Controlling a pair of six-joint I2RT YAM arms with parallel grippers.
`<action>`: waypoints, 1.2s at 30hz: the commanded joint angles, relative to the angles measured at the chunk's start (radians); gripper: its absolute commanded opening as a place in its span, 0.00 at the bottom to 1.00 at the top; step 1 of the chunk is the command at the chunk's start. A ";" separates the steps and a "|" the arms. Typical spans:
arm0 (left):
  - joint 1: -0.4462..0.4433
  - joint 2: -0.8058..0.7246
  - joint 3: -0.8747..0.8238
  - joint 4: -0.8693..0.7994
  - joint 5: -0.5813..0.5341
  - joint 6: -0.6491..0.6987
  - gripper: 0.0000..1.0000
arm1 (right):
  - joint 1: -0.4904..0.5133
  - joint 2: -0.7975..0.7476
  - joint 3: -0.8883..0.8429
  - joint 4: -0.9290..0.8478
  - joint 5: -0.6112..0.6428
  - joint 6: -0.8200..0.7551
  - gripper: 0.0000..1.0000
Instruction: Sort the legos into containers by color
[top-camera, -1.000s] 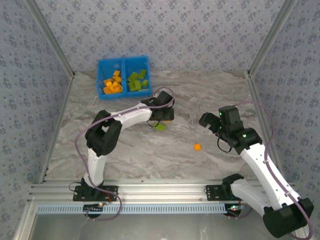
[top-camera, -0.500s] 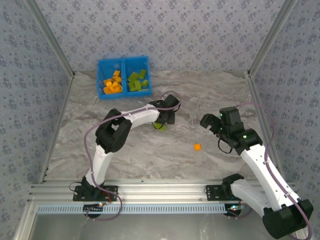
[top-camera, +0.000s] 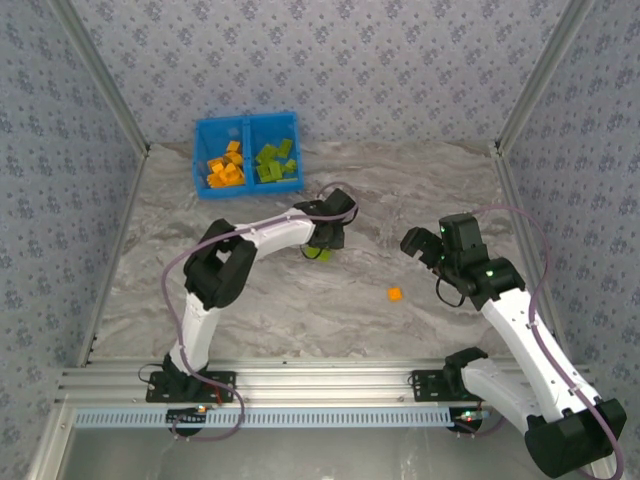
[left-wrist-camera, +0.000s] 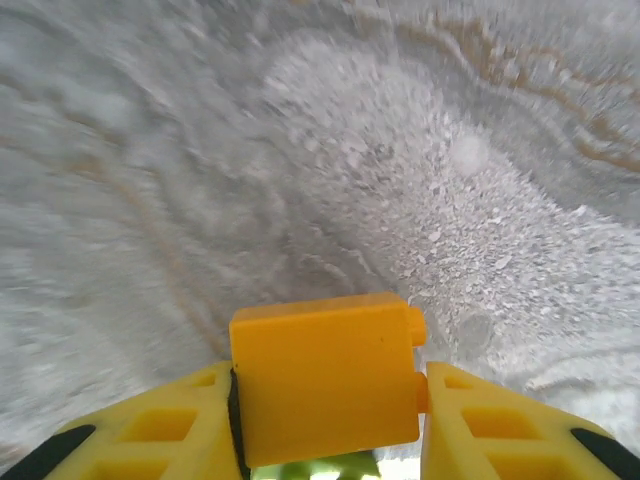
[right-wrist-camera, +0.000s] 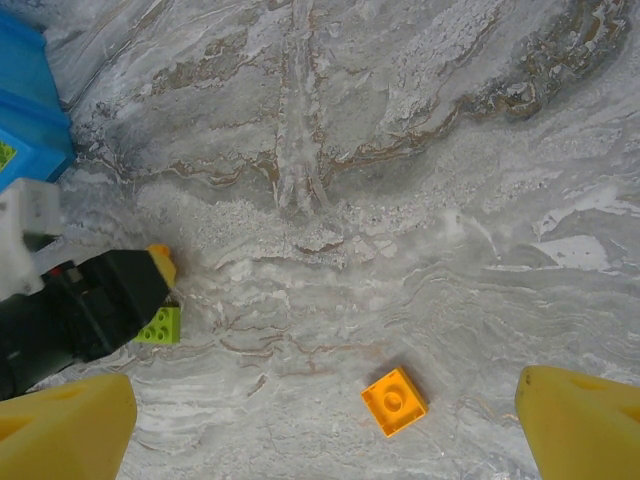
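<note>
**Spotter:** Your left gripper (top-camera: 324, 244) is reaching out over the middle of the table (top-camera: 300, 330). Its tip is sitting right at a lime green brick (top-camera: 321, 254).

**Second:** In your left wrist view, the fingers (left-wrist-camera: 150, 430) are standing narrow. An orange-yellow block (left-wrist-camera: 325, 385) is sitting between them, and a sliver of lime green is showing under it at the bottom edge.

**Spotter:** So are you gripping the brick?

**Second:** I cannot tell whether you are. I also cannot tell whether that block is a brick or part of the pincer.

**Spotter:** Your right gripper (right-wrist-camera: 325, 390) is hanging over the right side of the table with its jaws spread wide, one finger in each lower corner of your right wrist view.

**Second:** An orange brick (top-camera: 395, 294) is lying flat on the marble between your two arms, well apart from the lime green brick. In your right wrist view it is lying between those spread fingers, nearer the one on the right of the picture.

**Spotter:** The blue bin (top-camera: 205, 140) is sitting at the far left of the table, well apart from both of your grippers.

**Second:** Orange bricks (top-camera: 225, 168) are lying in its left compartment, and green bricks (top-camera: 275, 162) are lying in its right one.
</note>
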 joint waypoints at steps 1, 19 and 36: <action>0.066 -0.174 0.019 -0.027 -0.063 0.060 0.33 | -0.006 -0.014 -0.008 -0.013 0.006 0.018 1.00; 0.612 0.090 0.567 -0.173 0.017 0.252 0.33 | -0.007 -0.040 -0.005 -0.023 0.002 0.020 1.00; 0.724 0.463 1.078 -0.396 0.232 0.134 0.51 | -0.021 -0.079 0.009 -0.057 0.020 0.016 1.00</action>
